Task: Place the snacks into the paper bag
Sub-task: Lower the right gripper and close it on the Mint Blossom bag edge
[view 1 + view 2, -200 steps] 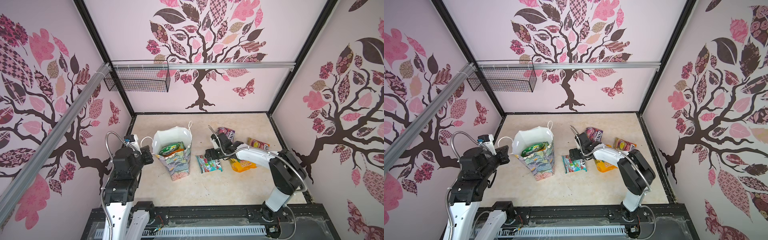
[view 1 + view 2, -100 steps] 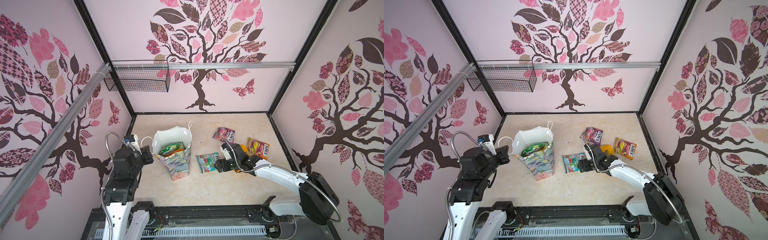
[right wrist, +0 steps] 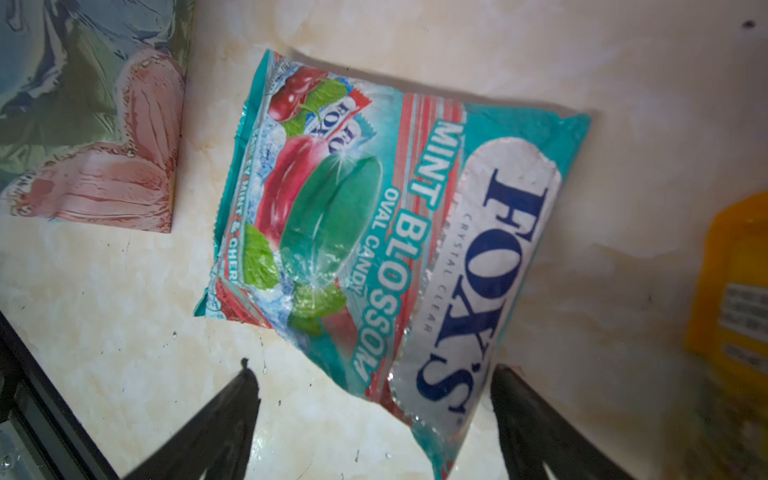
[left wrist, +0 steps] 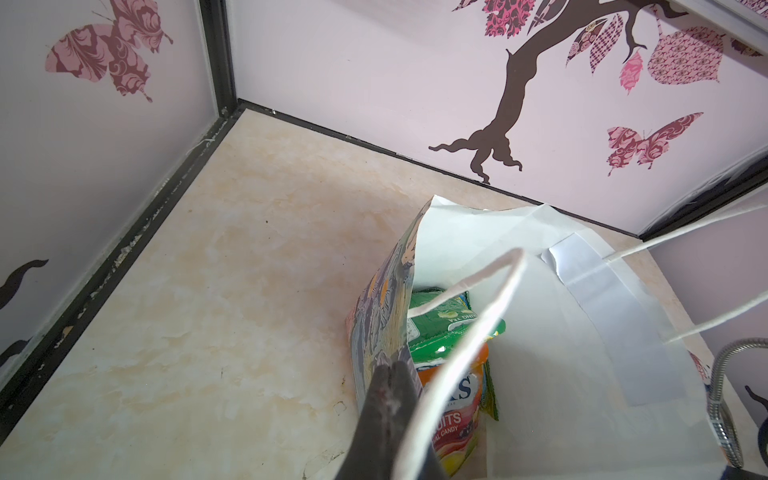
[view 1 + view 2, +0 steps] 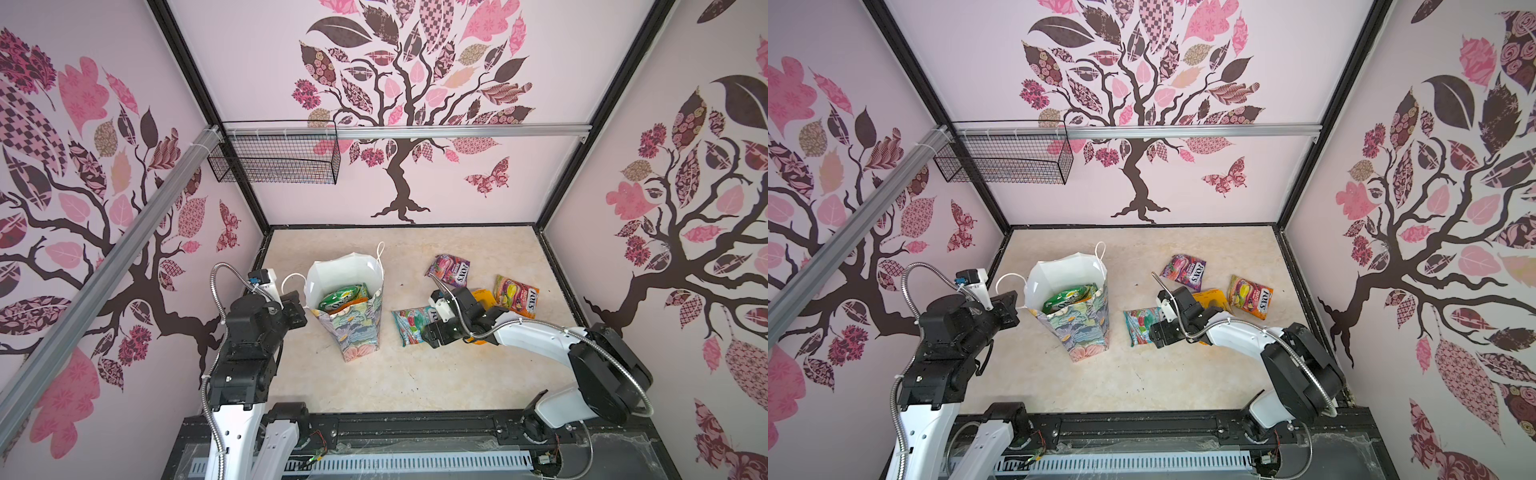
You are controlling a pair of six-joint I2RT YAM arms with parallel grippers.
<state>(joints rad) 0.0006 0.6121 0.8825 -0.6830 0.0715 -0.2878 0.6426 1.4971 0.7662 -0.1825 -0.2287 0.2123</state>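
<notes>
Paper bag: the paper bag [image 5: 359, 328] stands upright on the table [image 5: 415, 382], left of the middle. Its mouth is open and the white inside shows.
Left gripper: the left gripper [image 4: 392, 368] is at the left rim of the bag. Its fingers are pressed together and pinch the edge of the bag wall between them.
Cord handle: one white cord handle [image 4: 469, 316] loops across the mouth of the bag, close to the left wrist camera.
Snacks in the bag: a green pouch [image 5: 343, 297] lies on top inside. In the left wrist view an orange pouch [image 4: 453, 399] stands beside it, against the wall which the gripper pinches.
Right gripper: the right gripper [image 3: 374, 368] is low over the table, to the right of the bag. Its fingers are wide apart and grip nothing.
Teal pouch: the teal pouch [image 3: 374, 232], marked "FOX'S MINT BLOSSOM", lies flat on the table near the foot of the bag. One end sits between the two spread fingers; if a finger touches it, I cannot tell.
Other snacks on the table: a purple pouch [image 5: 451, 270] lies behind the right gripper, toward the back of the table. An orange-red pouch [image 5: 517, 296] lies more to the right. A yellow pouch [image 5: 484, 296] lies between these two, partly hidden under the right arm [image 5: 536, 336].
Wire basket: the wire basket [image 5: 276, 160] hangs on the rail at the back left corner, well apart from the bag.
</notes>
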